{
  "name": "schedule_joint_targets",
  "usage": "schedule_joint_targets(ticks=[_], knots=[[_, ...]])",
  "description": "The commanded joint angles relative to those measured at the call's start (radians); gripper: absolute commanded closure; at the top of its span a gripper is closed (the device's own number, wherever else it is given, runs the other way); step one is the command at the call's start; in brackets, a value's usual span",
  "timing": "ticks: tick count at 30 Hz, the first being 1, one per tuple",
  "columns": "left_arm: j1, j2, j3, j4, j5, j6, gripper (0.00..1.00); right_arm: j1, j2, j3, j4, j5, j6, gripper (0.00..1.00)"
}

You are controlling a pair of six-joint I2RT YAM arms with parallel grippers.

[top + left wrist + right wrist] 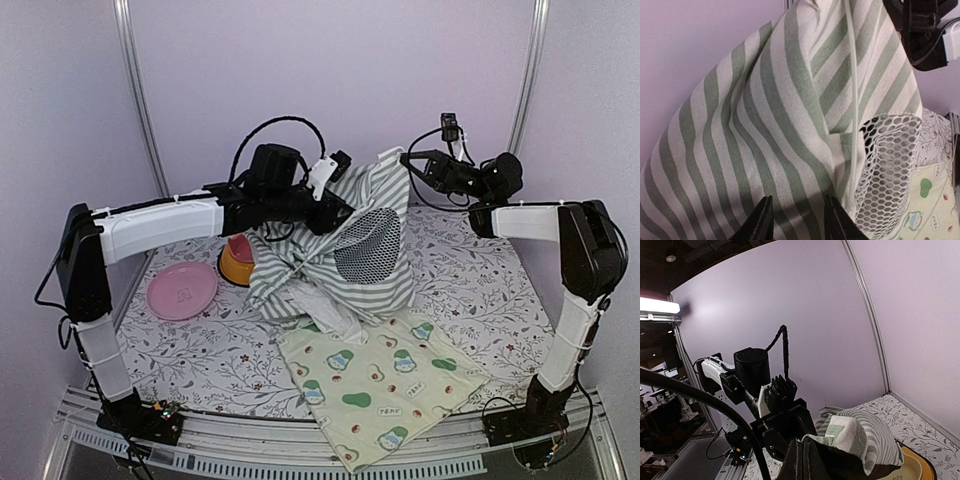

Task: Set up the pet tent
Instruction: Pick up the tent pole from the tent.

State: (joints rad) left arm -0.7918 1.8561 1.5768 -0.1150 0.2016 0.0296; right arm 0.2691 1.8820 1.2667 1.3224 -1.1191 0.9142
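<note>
We see the pet tent (320, 265) at the middle of the desk (470, 280), partly raised and partly slumped. Its sage-green and white striped cloth rises to a peak at the back. The lower folds sag in a heap, with white lace (322, 312) spilling out at the front. The round mesh window (367, 245) faces forward and to the right.

The tent's front edge lies on the pale yellow avocado-print mat (385, 385), which reaches toward the near edge of the desk. An orange pet bowl (238, 262) sits just beside the tent on its left. A pink plate (182, 290) lies further left, apart from the tent.

The right claw (408, 160) is up at the peak. In its wrist view we see the fingers closed together, pinching a bunch of the striped cloth.

The left claw (338, 215) reaches in from the left and meets the tent's upper left side, next to the mesh. In its wrist view the two fingertips (764, 220) stand apart, with striped cloth filling the gap beyond them. We cannot tell whether they press on it. A thin white pole (854, 100) runs down the cloth beside the mesh.
</note>
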Motion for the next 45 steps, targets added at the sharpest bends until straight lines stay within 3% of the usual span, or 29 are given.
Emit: schedule_joint_targets(ticks=[1, 4, 11, 19, 26, 29, 35, 45], knots=[[-0.016, -0.082, -0.039, 0.038, 0.029, 0.006, 0.59, 0.007, -0.064, -0.008, -0.129, 0.015, -0.129, 1.0], [-0.016, -0.119, -0.058, 0.044, 0.061, 0.019, 0.57, 0.007, -0.065, -0.006, -0.138, 0.012, -0.138, 1.0], [-0.025, -0.063, 0.022, -0.03, 0.138, 0.037, 0.64, 0.014, -0.079, 0.002, -0.193, 0.011, -0.172, 1.0], [-0.03, 0.037, 0.127, -0.086, 0.023, 0.062, 0.73, 0.024, -0.108, -0.002, -0.262, 0.01, -0.231, 1.0], [-0.03, 0.075, 0.158, -0.09, -0.01, 0.068, 0.75, 0.025, -0.123, -0.008, -0.281, 0.002, -0.249, 1.0], [-0.03, 0.074, 0.151, -0.078, -0.02, 0.068, 0.79, 0.027, -0.128, -0.012, -0.291, -0.001, -0.254, 1.0], [-0.03, 0.036, 0.101, -0.046, -0.014, 0.062, 1.0, 0.023, -0.139, -0.023, -0.354, 0.025, -0.304, 1.0], [-0.029, -0.089, -0.07, 0.036, -0.011, 0.053, 1.0, -0.028, -0.16, -0.049, -0.366, 0.162, -0.317, 1.0]])
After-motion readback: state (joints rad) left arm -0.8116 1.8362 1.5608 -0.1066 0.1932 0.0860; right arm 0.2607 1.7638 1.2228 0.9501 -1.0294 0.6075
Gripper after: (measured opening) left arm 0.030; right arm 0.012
